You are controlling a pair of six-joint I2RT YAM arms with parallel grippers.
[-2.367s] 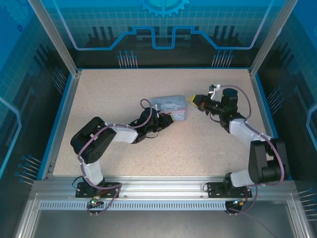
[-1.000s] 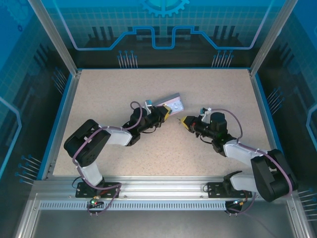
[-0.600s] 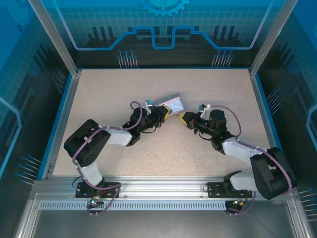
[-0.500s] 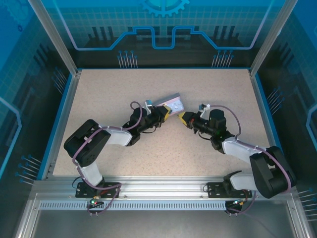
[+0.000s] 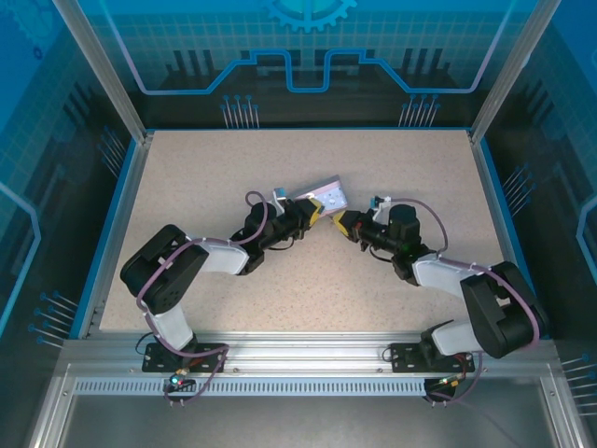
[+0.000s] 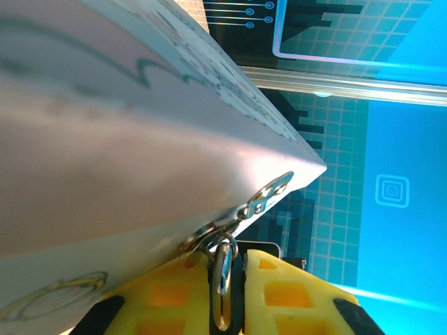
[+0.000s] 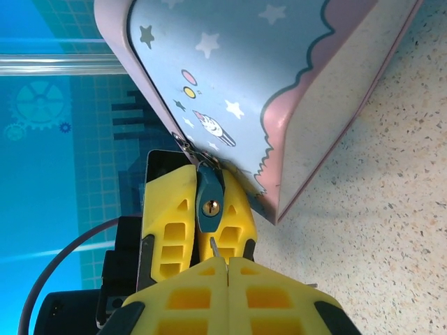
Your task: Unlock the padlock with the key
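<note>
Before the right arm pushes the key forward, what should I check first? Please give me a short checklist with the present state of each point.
1. Is the padlock held by the left gripper? Ok, there is a yellow finger on each side of its body.
2. Is the key held by the right gripper? Ok, its thin tip sticks out between the shut fingers.
3. Does the keyhole face the key? Ok, the brassy hole shows in the right wrist view.
4. Is the tip in the keyhole? Not ok, it is just short of it.
5. Is the blade turned to fit the slot? Cannot tell, it is too small.
6. Is the tin box steady? Cannot tell, it is tilted over the table.
</note>
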